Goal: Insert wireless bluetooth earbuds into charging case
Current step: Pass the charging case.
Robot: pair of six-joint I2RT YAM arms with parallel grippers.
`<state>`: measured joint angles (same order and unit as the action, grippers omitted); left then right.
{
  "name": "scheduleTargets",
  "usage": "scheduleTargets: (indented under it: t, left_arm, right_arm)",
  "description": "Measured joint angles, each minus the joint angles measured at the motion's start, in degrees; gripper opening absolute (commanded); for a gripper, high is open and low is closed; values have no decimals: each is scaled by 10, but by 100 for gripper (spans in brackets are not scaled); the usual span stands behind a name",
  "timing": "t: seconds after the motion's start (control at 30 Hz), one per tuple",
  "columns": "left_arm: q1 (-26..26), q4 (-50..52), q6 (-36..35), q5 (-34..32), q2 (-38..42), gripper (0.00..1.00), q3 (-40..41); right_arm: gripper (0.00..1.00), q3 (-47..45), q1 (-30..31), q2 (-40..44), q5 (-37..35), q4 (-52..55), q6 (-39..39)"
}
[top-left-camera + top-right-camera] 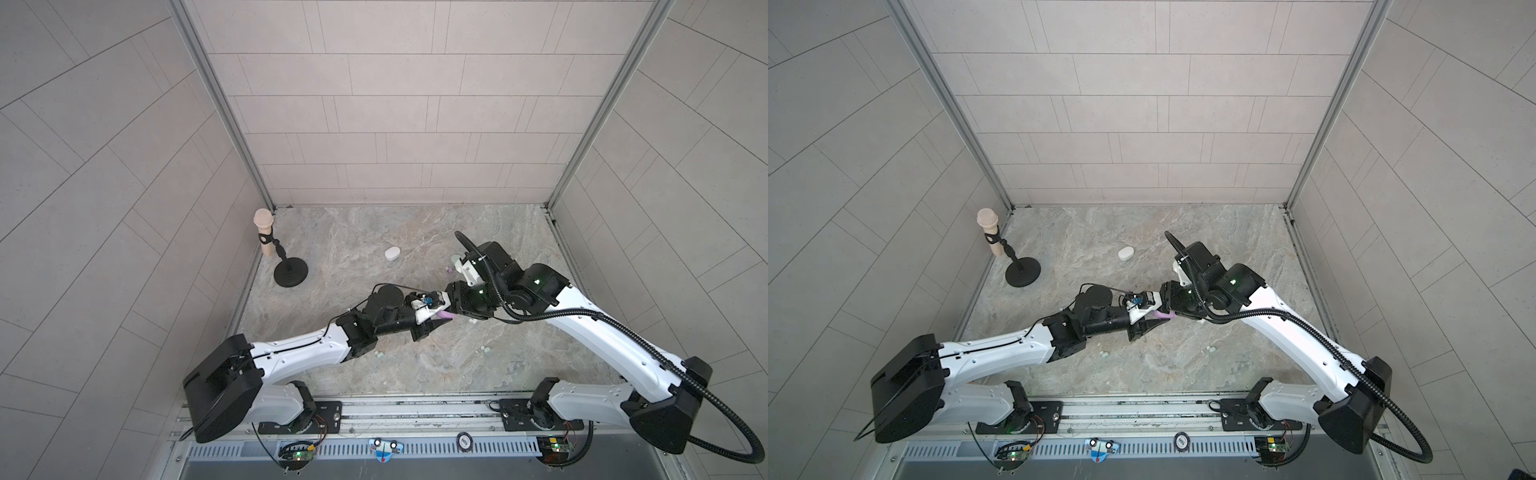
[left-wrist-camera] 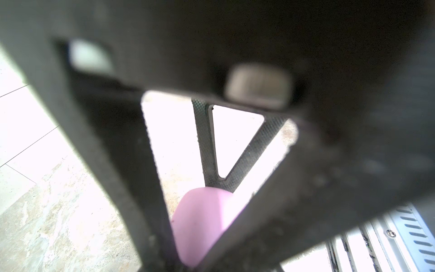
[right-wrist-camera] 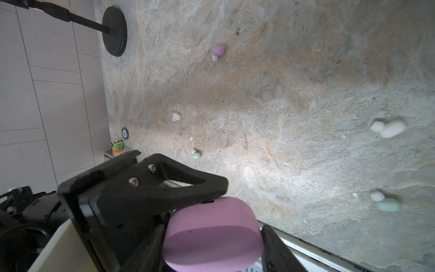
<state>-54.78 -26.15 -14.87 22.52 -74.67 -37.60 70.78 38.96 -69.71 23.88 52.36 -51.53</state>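
Note:
A lilac charging case (image 1: 448, 316) (image 1: 1163, 316) hangs above the middle of the table, where both grippers meet. My left gripper (image 2: 195, 259) is shut on the case (image 2: 200, 223) from the left. My right gripper (image 3: 211, 249) has the case (image 3: 211, 233) between its fingers from the right. Wireless bluetooth earbuds lie loose on the table: a lilac one (image 3: 217, 51), two white ones (image 3: 176, 117) (image 3: 388, 129) and two mint ones (image 3: 195, 155) (image 3: 387, 204). In a top view the mint earbuds (image 1: 379, 354) (image 1: 484, 348) lie in front of the arms.
A white case (image 1: 392, 253) (image 1: 1126, 253) lies shut behind the grippers. A mint case (image 1: 457, 259) shows partly behind the right wrist. A microphone on a black round stand (image 1: 291, 272) occupies the back left corner. Tiled walls close in three sides of the table.

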Motion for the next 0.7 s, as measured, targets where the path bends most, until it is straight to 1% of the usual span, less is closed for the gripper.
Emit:
scheduleTargets:
  t: [0.17, 0.23, 0.4, 0.5, 0.57, 0.7]
  left_arm:
    - [0, -2, 9, 3, 1, 31, 0]
    - [0, -4, 17, 5, 4, 31, 0]
    - [0, -1, 42, 6, 15, 28, 9]
    - [-1, 2, 57, 5, 23, 26, 24]
    - [-1, 11, 62, 7, 31, 25, 31]
    - [13, 31, 78, 34, 57, 23, 40]
  right_arm:
    - [73, 0, 0, 4, 0, 2, 0]
    - [82, 0, -2, 10, -4, 5, 0]
    - [95, 0, -5, 37, -3, 5, 0]
    - [99, 0, -7, 55, -3, 9, 5]
    - [99, 0, -10, 66, -6, 9, 16]
    - [97, 9, -21, 90, -23, 26, 79]
